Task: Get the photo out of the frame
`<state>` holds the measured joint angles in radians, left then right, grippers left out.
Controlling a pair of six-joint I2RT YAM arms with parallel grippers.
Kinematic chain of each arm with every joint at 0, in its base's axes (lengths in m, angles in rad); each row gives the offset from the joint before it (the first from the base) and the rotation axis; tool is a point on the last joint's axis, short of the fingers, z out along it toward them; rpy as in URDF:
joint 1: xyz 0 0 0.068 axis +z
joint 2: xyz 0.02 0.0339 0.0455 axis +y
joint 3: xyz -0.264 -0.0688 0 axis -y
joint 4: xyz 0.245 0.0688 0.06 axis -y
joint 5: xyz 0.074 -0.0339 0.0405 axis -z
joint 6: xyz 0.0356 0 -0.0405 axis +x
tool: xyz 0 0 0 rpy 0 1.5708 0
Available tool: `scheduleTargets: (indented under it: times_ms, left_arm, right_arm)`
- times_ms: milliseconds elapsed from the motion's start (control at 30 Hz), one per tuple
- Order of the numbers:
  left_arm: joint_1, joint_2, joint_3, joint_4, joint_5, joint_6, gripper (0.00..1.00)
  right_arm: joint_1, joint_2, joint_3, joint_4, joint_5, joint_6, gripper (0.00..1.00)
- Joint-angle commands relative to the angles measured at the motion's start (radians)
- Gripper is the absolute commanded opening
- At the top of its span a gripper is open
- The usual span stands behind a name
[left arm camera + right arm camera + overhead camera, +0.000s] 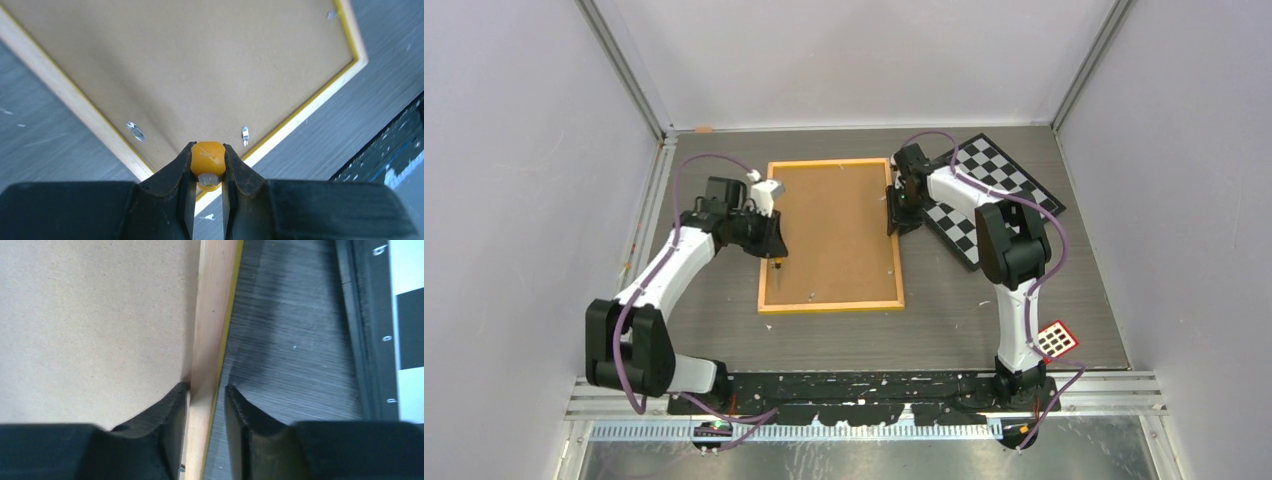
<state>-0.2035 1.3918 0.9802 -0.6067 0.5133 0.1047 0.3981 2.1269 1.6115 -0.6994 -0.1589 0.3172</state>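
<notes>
Right jaws straddle the frame (207, 340) rail, seemingly unclamped.

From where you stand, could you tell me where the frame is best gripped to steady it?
Its right long rail, from straight above: the frame lies flat, back up, and the thin rail stands proud of the backing board, so one finger fits inside, one outside, as the right gripper straddles it.
</notes>
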Motion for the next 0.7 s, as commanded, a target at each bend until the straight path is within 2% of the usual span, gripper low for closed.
scheduleTargets:
  times_ms: [0,67,167,367,500,667]
  left_arm:
    - [0.057,-0.102,0.016,0.164,0.079,-0.162,0.00]
    - [0.061,-0.108,0.048,0.173,0.102,-0.232,0.00]
    - [0.061,-0.122,0.066,0.211,0.137,-0.364,0.00]
    - [0.074,-0.122,0.117,0.265,0.209,-0.497,0.00]
    - [0.087,-0.106,0.133,0.338,0.299,-0.615,0.00]
    - [0.087,-0.112,0.127,0.411,0.346,-0.717,0.00]
  right_arm:
    - [0.000,-0.044,-0.022,-0.050,0.006,-0.124,0.49]
    - [-0.008,-0.138,-0.057,0.003,-0.070,-0.178,0.65]
    - [0.002,-0.281,-0.128,0.132,-0.196,-0.227,0.81]
    - [0.124,-0.397,-0.141,0.224,-0.443,-0.276,0.84]
    - [0.237,-0.427,-0.159,0.326,-0.477,-0.253,0.83]
    - [0.312,-0.401,-0.147,0.432,-0.468,-0.199,0.81]
